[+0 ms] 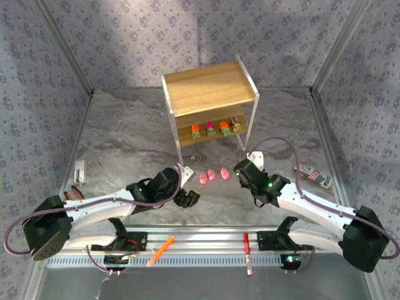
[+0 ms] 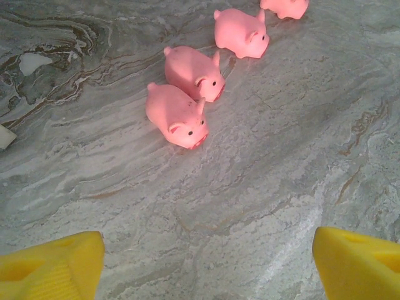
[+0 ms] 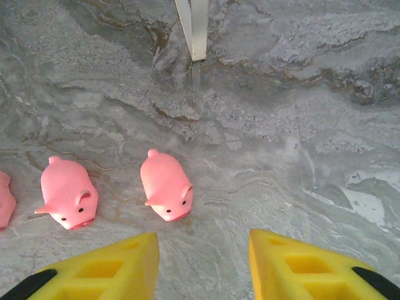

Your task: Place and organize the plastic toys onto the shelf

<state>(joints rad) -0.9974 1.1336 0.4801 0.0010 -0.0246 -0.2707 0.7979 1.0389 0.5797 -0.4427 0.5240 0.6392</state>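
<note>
The wooden shelf (image 1: 209, 94) stands at the middle back, its top board bare. Four blocky toys (image 1: 215, 129) line its lower board. On the table in front lie the pink pigs (image 1: 212, 175) in a row. My left gripper (image 1: 187, 199) sits just left of and nearer than them, open and holding nothing. In the left wrist view the nearest pig (image 2: 177, 115) lies well ahead of the gripper (image 2: 209, 275), and three more lie beyond it. My right gripper (image 1: 240, 170) is part open beside the row's right end. The closest pig (image 3: 166, 186) is just ahead and left of the gripper (image 3: 203, 262).
An orange marker (image 1: 160, 250) and a red marker (image 1: 247, 253) lie on the front rail. A white shelf leg (image 3: 195, 28) stands beyond the right gripper. Small objects rest at the left (image 1: 80, 170) and right (image 1: 314, 176) table edges. Patterned walls enclose the area.
</note>
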